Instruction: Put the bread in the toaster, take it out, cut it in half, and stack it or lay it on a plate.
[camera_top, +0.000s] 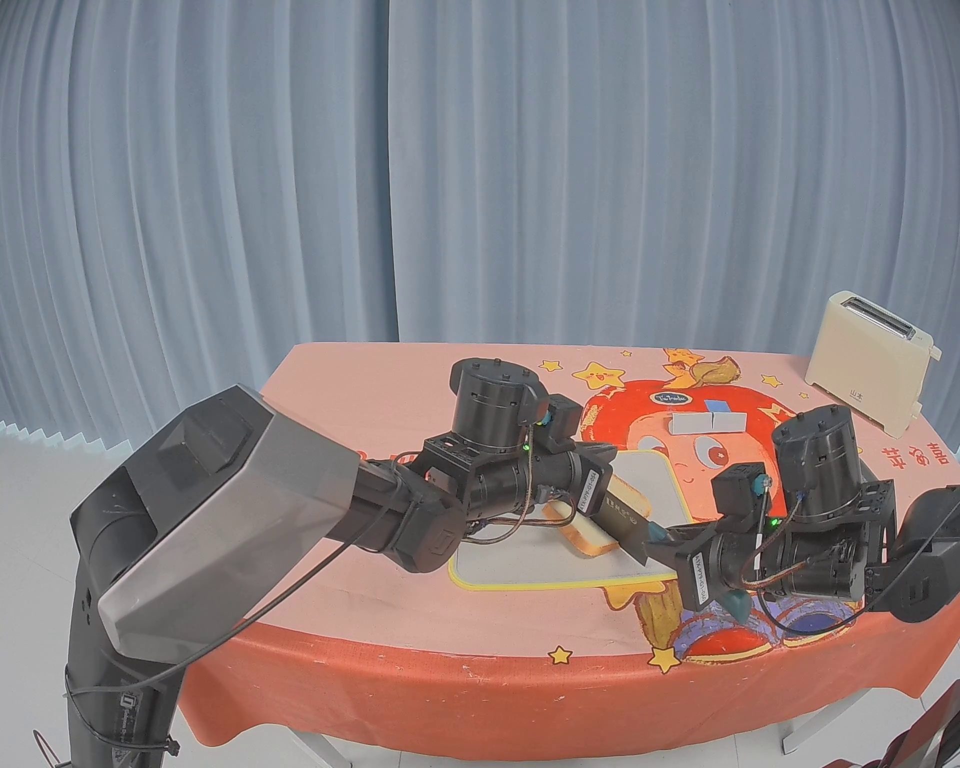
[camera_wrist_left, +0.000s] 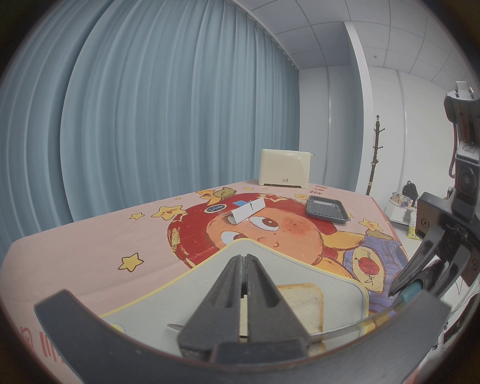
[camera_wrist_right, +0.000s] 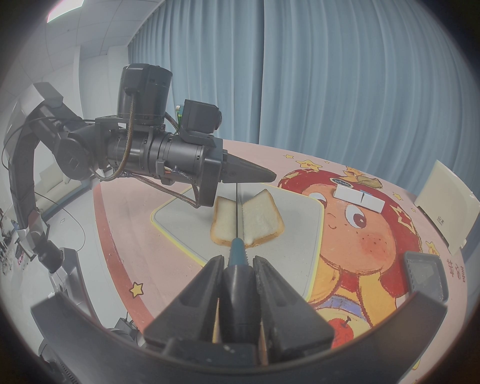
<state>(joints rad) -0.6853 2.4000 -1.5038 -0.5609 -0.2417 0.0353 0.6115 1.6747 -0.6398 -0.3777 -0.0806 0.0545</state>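
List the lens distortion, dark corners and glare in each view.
Head view: curtain folds bow outward mildly, light is even, corners are clear. Left wrist view: strong fisheye, black corners, the curtain bent into an arc. Right wrist view: same fisheye and black corners, with a ceiling lamp glaring.

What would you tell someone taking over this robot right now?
The left gripper is shut, its tip at the bread on the cutting board.
The right gripper is shut on the knife, blade across the bread's middle.
The toaster stands at the table's far right corner, the dark tray nearer.
Done: bread out of the toaster, on the board.
Left: finish the cut, lay the halves on the tray.
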